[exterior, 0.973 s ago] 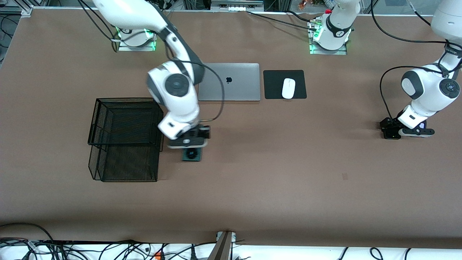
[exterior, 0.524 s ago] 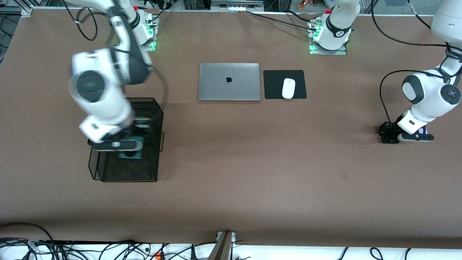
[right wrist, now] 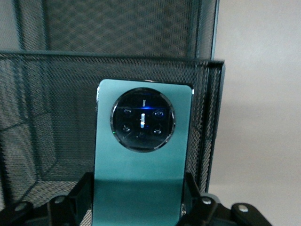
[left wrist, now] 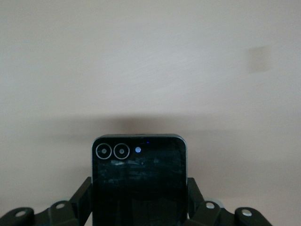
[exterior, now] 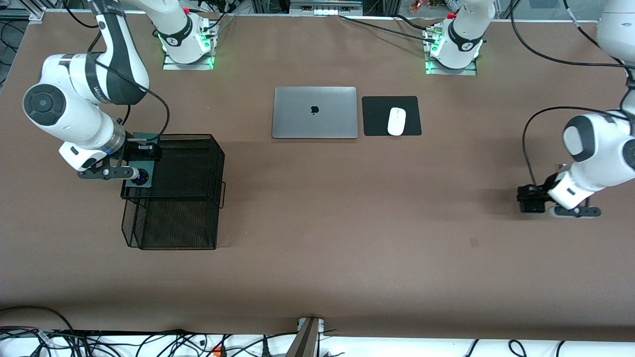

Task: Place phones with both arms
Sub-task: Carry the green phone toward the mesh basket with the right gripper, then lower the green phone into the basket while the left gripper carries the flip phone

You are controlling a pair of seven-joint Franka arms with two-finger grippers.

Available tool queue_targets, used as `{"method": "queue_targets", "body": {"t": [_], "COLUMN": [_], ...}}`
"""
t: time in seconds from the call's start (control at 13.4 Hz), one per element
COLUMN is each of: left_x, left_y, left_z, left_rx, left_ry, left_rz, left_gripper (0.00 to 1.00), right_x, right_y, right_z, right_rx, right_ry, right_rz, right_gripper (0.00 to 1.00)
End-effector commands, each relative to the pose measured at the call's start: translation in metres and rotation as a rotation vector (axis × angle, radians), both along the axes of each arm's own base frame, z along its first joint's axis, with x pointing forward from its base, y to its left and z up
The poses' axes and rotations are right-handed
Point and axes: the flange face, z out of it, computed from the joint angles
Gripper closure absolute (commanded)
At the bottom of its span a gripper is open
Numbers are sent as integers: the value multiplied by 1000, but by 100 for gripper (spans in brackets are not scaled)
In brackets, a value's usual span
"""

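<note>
My right gripper (exterior: 143, 150) is shut on the long dark-green phone (exterior: 144, 166) and holds it over the edge of the black mesh basket (exterior: 198, 148) at the right arm's end. In the right wrist view the gripper (right wrist: 140, 203) clamps the phone (right wrist: 142, 155), its round black camera ring facing the wrist camera, with the basket (right wrist: 56, 70) under it. My left gripper (exterior: 538, 201) is shut on the small squarish pale lilac phone (exterior: 527, 204), just above the table at the left arm's end. In the left wrist view the gripper (left wrist: 139, 209) holds that phone (left wrist: 139, 181). Its black side shows.
A closed silver laptop (exterior: 314, 112) lies mid-table toward the arm bases. Beside it a white mouse (exterior: 396, 121) sits on a black mouse pad (exterior: 377, 116). The basket has two tiers, the lower one jutting toward the front camera.
My right arm swung the green phone from beside the basket across it to the edge at the right arm's end. My left gripper moved toward the front camera with the pale lilac phone.
</note>
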Motion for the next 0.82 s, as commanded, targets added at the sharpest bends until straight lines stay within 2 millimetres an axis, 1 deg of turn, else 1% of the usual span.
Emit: {"method": "queue_targets", "body": {"t": [0.0, 0.07, 0.15, 0.3, 0.45, 0.52, 0.6, 0.75], "left_x": [19, 19, 23, 22, 19, 16, 12, 2], "left_y": [-89, -123, -155, -233, -301, -332, -366, -433], "left_z": [6, 6, 10, 8, 10, 10, 10, 0], "left_rx": [6, 11, 12, 14, 11, 10, 8, -9], "left_ry": [7, 22, 19, 36, 43, 43, 44, 39], "left_rz": [25, 54, 93, 185, 267, 295, 316, 316], "left_gripper": [100, 100, 100, 100, 100, 100, 100, 100], "right_x": [-16, -14, -13, -11, -6, -5, -5, -4], "right_y": [-9, -10, -10, -10, -10, -10, -10, -10], "right_z": [-13, -17, -23, -32, -40, -44, -44, -44], "right_rx": [25, 21, 18, 9, 0, -3, -2, 20], "right_ry": [-18, -30, -37, -49, -70, -67, -67, -69], "right_rz": [8, 6, 4, 8, 8, 6, 5, -18], "right_gripper": [100, 100, 100, 100, 100, 100, 100, 100]}}
